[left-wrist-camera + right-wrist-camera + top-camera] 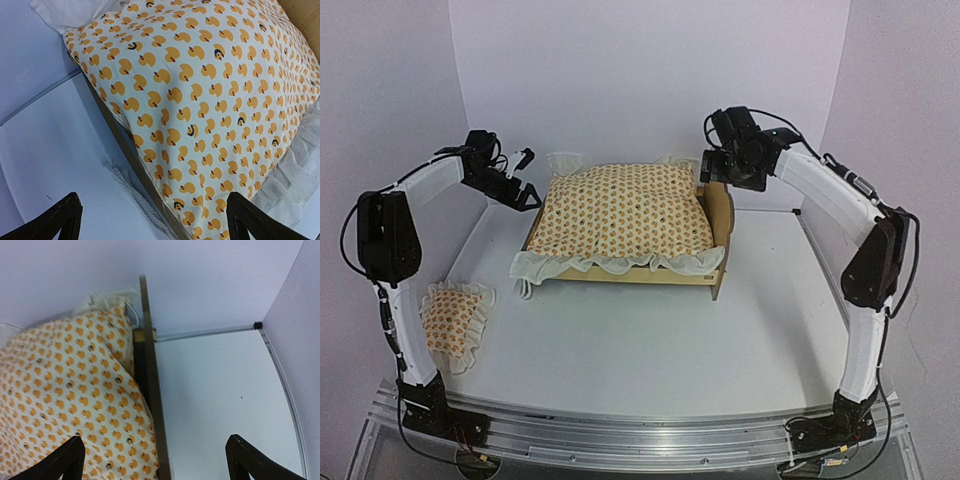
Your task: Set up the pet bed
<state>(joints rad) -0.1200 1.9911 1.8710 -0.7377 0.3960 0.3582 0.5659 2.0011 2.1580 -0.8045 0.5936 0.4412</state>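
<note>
**Two robot arms poised at either end of a small pet bed on a white bench**

At the far left of the overhead view, a small ruffled pillow (453, 320) with an orange duck print lies on the bench (650, 360), close to the left arm's base and well apart from the bed.

The left tool (525, 192) hangs in the air just beside the bed's far left corner. In the left wrist view its two dark fingers (60, 220) are spread wide apart with nothing held between them. Below them are the cushion and a white braided tie cord (132, 195) lying on the bench beside the bed's side rail.

The pet bed (620, 272) stands in the middle of the bench, toward the back. Its light wood front rail shows under a plump cushion (625, 210) in the same duck print. The cushion fills the frame, and its white ruffle spills over the front and left edges.

The headboard (723, 215) stands upright at the bed's right end. The right tool (725, 170) hovers over its far end. In the right wrist view its fingers (250, 460) are also wide apart and empty, one to each side of the headboard's thin top edge.
</note>
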